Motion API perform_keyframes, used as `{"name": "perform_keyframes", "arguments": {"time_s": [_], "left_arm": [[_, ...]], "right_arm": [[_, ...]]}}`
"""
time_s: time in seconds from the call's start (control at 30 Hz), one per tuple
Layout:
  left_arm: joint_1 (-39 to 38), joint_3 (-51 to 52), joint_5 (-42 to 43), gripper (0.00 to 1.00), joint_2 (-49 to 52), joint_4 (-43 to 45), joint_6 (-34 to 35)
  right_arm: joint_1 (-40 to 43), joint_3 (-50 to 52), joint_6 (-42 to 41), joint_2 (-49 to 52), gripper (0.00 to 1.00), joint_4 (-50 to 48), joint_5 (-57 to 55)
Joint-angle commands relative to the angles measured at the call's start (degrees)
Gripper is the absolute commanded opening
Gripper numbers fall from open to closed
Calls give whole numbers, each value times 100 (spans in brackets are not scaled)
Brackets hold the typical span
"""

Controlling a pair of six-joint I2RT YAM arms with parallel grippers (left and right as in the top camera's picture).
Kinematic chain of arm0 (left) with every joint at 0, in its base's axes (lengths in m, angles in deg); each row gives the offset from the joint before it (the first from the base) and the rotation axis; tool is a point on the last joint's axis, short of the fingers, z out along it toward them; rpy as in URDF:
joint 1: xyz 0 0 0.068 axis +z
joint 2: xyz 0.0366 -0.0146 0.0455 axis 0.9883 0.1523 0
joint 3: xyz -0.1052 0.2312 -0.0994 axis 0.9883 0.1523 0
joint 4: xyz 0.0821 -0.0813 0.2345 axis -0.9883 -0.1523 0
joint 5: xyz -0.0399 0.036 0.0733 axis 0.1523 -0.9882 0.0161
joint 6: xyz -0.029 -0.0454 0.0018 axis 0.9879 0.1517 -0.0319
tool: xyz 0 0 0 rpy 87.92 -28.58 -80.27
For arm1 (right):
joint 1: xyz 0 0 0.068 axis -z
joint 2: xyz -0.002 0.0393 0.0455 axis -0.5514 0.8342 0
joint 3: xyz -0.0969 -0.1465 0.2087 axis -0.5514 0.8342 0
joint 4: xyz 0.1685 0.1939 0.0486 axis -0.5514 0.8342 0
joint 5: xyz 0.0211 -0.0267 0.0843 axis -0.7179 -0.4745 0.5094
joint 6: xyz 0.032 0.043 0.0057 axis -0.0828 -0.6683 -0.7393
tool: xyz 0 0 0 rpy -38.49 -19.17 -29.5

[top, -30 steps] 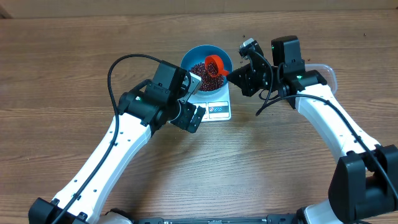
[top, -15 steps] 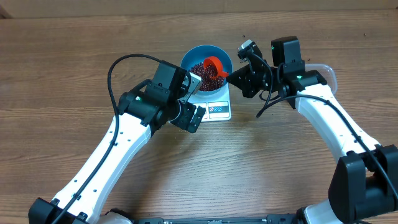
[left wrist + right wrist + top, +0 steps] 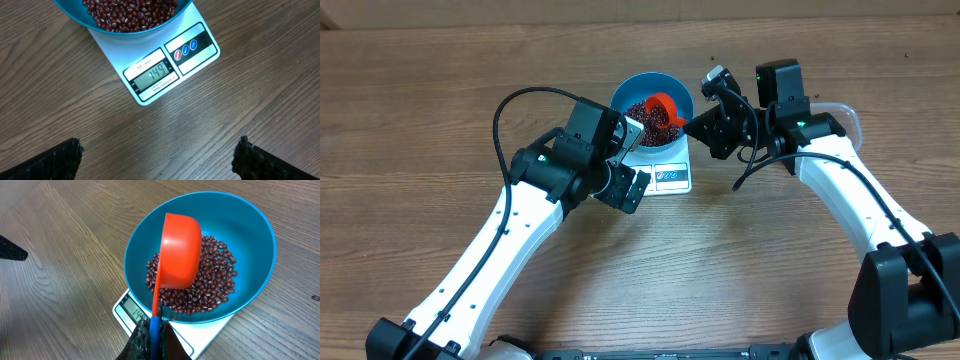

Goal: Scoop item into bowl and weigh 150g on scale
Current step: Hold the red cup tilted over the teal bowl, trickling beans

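A: Where do the beans lie?

B: In a loose heap at the bottom of the blue bowl. The bowl stands on the white scale, which lies flat on the table. The display reads 149, a hair under target.

A: How would they handle?

B: Judged small, hard and dry. Each is light, and they would likely roll and scatter, so they cannot be pinched up. They have to go by the scoop. It looks like thin, stiff, light plastic, best taken near the end of its narrow handle.

A: And the pincers?

B: The right pincer is clenched on the handle's tail. The left pincer is released, fingers spread wide and holding nothing. It hangs over bare table just on the display side of the scale.

A: Which way does the scoop point?

B: Its long axis runs from the right pincer up and inward over the bowl's near rim. The cup is over the beans, with its rounded back toward the wrist camera, so the mouth is judged to face the heap.

A: The scale's own axis?

B: The bowl covers one end and the display and buttons are at the other, clear of it. The display end faces the left pincer, and the body sits slightly askew to the table's grain.

A: Any cautions?

B: The bowl's inside looks smooth and slippery. Leaning on the rim would likely upset the reading. Only a few more beans are needed.
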Motion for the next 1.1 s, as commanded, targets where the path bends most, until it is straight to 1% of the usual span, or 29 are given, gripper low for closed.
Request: {"name": "perform_keyframes", "arguments": {"time_s": [0.0, 0.13, 0.17, 0.2, 0.37, 1.07], "left_arm": [[28, -24, 44, 100, -133, 9, -46], [31, -24, 44, 100, -133, 9, -46], [28, -24, 44, 100, -133, 9, -46], [31, -24, 44, 100, -133, 9, -46], [31, -24, 44, 100, -133, 7, -46], [28, -24, 44, 100, -133, 9, -46]], "right_arm": [[-11, -74, -35, 28, 4, -48, 70], [-11, -74, 11, 28, 4, -15, 111], [-22, -74, 378, 26, 3, 76, 273], [-31, -74, 505, 26, 4, 105, 289], [-2, -74, 59, 28, 4, -13, 90], [4, -74, 2, 28, 4, -4, 92]]}}
